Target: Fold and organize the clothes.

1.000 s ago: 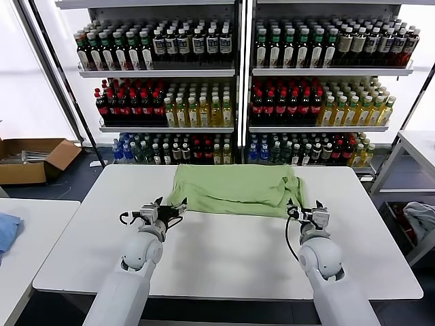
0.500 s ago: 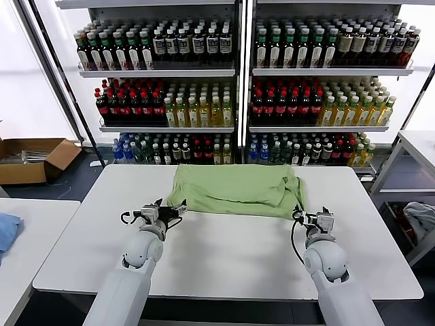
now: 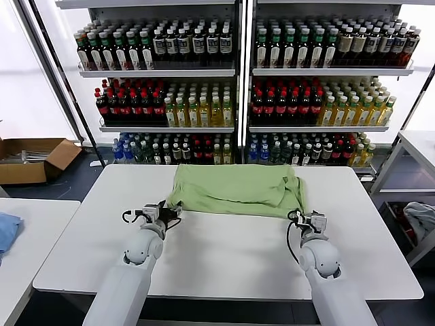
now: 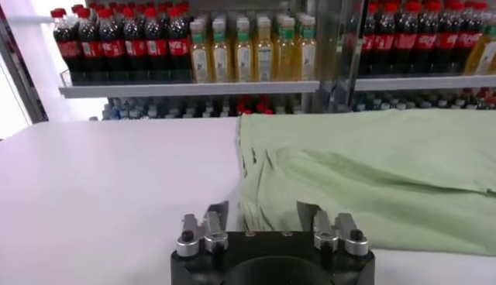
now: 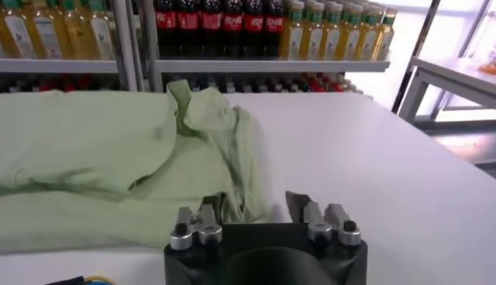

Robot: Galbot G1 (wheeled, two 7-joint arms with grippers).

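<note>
The clothes are one light green shirt (image 3: 234,190), folded into a wide band across the far half of the white table (image 3: 224,258). My left gripper (image 3: 171,212) sits at the shirt's near left corner. In the left wrist view that gripper (image 4: 263,211) has its fingers apart, with the shirt's (image 4: 372,170) hem edge lying between them. My right gripper (image 3: 300,216) sits at the near right corner. In the right wrist view it (image 5: 252,200) also has its fingers apart, and a bunched fold of the shirt (image 5: 101,155) reaches in beside one finger. The collar and print are hidden.
Shelves of bottles (image 3: 238,88) stand behind the table. A second table at the left holds a blue cloth (image 3: 5,231). A cardboard box (image 3: 34,159) lies on the floor beyond it. A side table (image 3: 414,146) and a grey-blue cloth (image 3: 421,217) are at the right.
Both grippers' fingers have drawn closer together at the shirt's near corners. The right gripper has come down toward the table at its corner. The shirt has not moved.
</note>
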